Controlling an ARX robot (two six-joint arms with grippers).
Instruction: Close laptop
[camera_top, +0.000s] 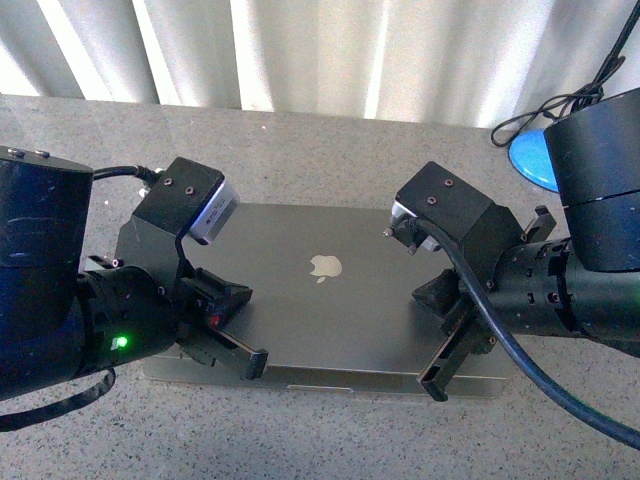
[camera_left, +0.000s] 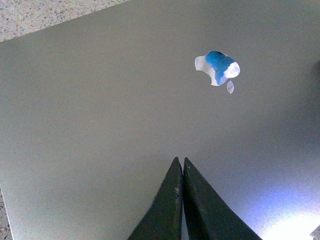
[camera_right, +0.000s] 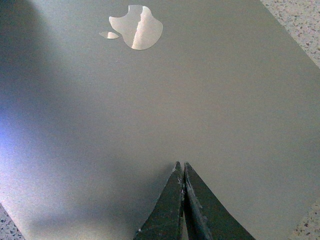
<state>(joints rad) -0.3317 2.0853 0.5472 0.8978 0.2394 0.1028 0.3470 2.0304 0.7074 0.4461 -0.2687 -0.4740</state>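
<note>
The grey laptop (camera_top: 330, 310) lies flat on the table with its lid down and the apple logo (camera_top: 324, 267) facing up. My left gripper (camera_top: 255, 364) is shut over the lid's front left corner, with nothing between its fingers. At the front right corner, my right gripper (camera_top: 432, 385) is shut the same way. In the left wrist view the shut gripper (camera_left: 180, 161) points across the bare lid (camera_left: 100, 110) toward the logo (camera_left: 217, 68). In the right wrist view the shut gripper (camera_right: 180, 165) sits just over the lid (camera_right: 210, 90), with the logo (camera_right: 136, 27) beyond it.
The speckled grey table (camera_top: 330, 150) runs back to a pale curtain (camera_top: 300, 50). A blue object (camera_top: 530, 160) and a looped black cable (camera_top: 560, 105) lie at the back right, beside the right arm.
</note>
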